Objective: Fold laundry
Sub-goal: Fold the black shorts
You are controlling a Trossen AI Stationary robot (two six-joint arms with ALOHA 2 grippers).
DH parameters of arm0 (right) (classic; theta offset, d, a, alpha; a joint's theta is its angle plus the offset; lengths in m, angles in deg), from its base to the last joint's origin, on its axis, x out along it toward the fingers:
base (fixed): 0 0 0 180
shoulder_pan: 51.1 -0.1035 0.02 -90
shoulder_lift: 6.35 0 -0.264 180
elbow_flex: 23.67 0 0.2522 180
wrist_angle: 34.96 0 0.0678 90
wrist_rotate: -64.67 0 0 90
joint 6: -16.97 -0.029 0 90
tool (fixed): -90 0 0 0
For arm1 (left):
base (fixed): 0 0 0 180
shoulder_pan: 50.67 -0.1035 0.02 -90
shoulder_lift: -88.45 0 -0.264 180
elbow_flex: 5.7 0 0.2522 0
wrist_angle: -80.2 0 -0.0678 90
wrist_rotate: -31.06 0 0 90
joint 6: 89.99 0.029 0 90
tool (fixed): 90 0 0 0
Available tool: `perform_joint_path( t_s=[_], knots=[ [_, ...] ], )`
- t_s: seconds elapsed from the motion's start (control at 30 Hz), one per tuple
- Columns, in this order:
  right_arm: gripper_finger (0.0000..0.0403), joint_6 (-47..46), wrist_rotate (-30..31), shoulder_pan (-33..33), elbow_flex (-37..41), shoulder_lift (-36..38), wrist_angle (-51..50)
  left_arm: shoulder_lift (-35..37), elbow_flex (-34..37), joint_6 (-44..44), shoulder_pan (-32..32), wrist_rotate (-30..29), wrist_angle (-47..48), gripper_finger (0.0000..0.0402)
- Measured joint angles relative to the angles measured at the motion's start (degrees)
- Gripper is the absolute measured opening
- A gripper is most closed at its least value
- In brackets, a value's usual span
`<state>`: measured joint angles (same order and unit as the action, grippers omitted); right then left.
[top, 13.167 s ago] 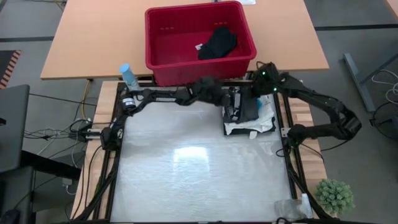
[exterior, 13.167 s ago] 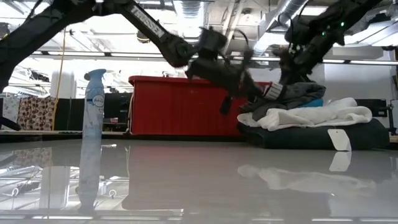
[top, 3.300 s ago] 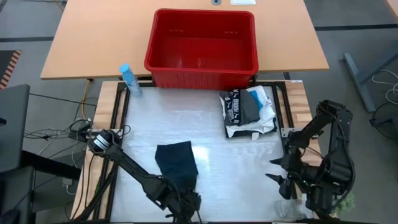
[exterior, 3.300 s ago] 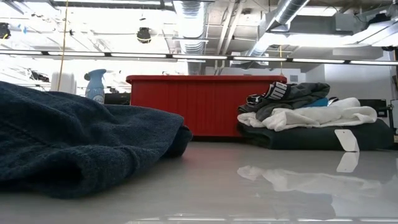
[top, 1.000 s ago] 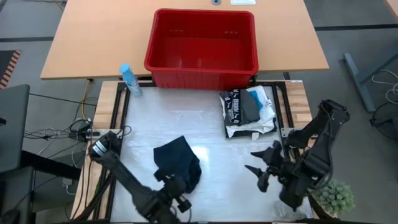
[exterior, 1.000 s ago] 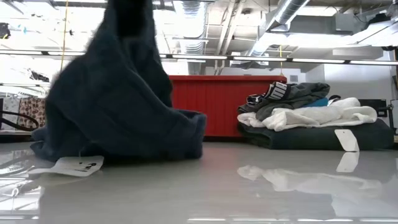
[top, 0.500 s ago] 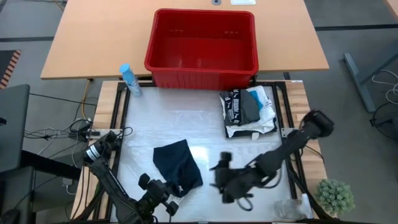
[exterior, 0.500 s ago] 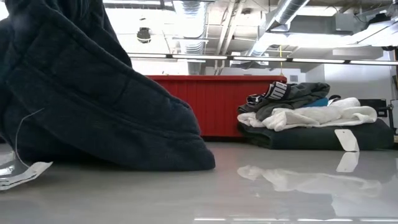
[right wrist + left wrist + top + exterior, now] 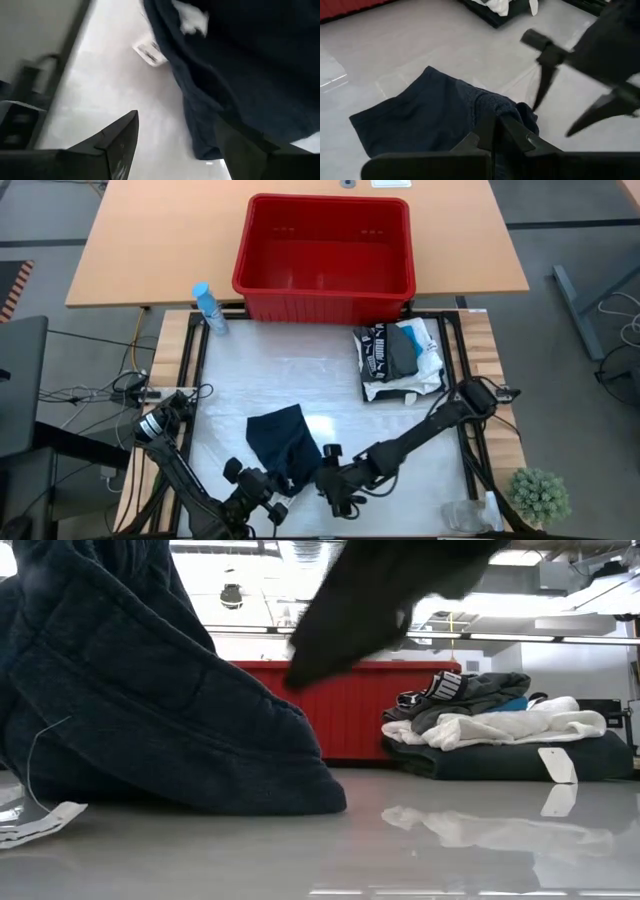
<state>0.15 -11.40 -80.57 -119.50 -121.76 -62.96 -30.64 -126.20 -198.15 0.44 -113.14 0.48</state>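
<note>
High view: the left gripper [image 9: 268, 498] is sitting at the near edge of the table [image 9: 380, 420], its fingers [image 9: 492, 131] pressed together and pinching the near hem of a dark navy garment [image 9: 285, 443]. That garment is lying partly bunched on the white tabletop, near the front and left of centre; in the low view it is rising as a tall dark mound [image 9: 150, 710] with a white tag [image 9: 40, 822] trailing onto the surface beside it.

Just to the right of it, the right gripper [image 9: 335, 485] is reaching in low from the right side, its arm stretching diagonally across the front of the table. Its fingers [image 9: 117, 142] are standing spread wide, with the garment's edge [image 9: 210, 100] lying between them; contact with the cloth cannot be confirmed. The left wrist view is showing those two fingers [image 9: 542, 87] apart, just beside the garment's bunched corner.

Farther back on the right, a stack of folded laundry [image 9: 400, 360] is resting on the table: a dark piece at the bottom, a white one over it, grey and black pieces on top, with a tag [image 9: 556, 765] hanging at its front.

Beyond the worktable, a red basket [image 9: 325, 242] is standing on a wooden table [image 9: 150, 240], showing nothing inside. A blue spray bottle [image 9: 207, 306] is standing at the far left corner of the worktable.
</note>
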Motion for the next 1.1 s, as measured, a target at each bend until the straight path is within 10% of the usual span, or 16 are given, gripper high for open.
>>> perform_joint_path(
  t_s=[1.1],
  knots=[
    [0.0282,-2.6,-11.9,8.5,-0.1,-3.3,0.2,0.0,0.0,1.2,0.2,0.0,1.2,0.0000]
  ],
)
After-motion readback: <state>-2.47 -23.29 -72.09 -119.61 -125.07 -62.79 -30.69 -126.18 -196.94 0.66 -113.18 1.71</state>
